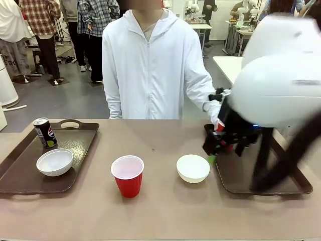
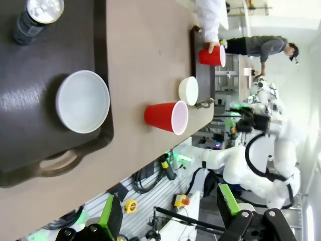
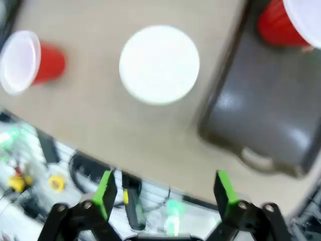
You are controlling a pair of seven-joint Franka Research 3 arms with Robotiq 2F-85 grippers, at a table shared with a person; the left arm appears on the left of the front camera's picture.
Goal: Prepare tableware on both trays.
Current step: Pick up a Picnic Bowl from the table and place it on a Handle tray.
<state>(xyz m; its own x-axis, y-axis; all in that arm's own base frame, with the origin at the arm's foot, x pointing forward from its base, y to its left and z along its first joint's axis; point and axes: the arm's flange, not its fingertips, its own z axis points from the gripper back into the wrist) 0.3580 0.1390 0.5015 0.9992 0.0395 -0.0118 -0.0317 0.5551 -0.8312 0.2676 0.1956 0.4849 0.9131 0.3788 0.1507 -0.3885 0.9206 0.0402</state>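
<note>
Tableware, front view: the left tray (image 1: 20,170) at lower left carries a black can (image 1: 44,132) at its far corner and a white bowl (image 1: 54,162) nearer the front. Both are upright, the can's long axis vertical with its top up and the bowl open side up. A red cup (image 1: 127,175) stands mouth up on the bare table (image 1: 160,211) at lower centre, between the trays. I judge it is staged for the left tray, which lacks a cup. A second bowl (image 1: 193,168) sits open side up on the table, just beside the right tray (image 1: 281,186) and not in it. Your right gripper (image 1: 210,153) hangs over that tray's left rim, near this bowl. At the tray's far end the person's hand (image 1: 214,111) holds a second red cup (image 1: 219,127), apparently setting it down.

Left wrist view: your left gripper (image 2: 169,211), at the bottom edge, is spread wide and empty, high above the left tray. The frame is rolled, so the upright red cup's axis runs across the picture, mouth to the right.

Right wrist view: blurred. Your right gripper has its fingers wide apart with nothing between them and looks down on the second bowl at upper centre. That placing is beside the bowl, not over it.
</note>
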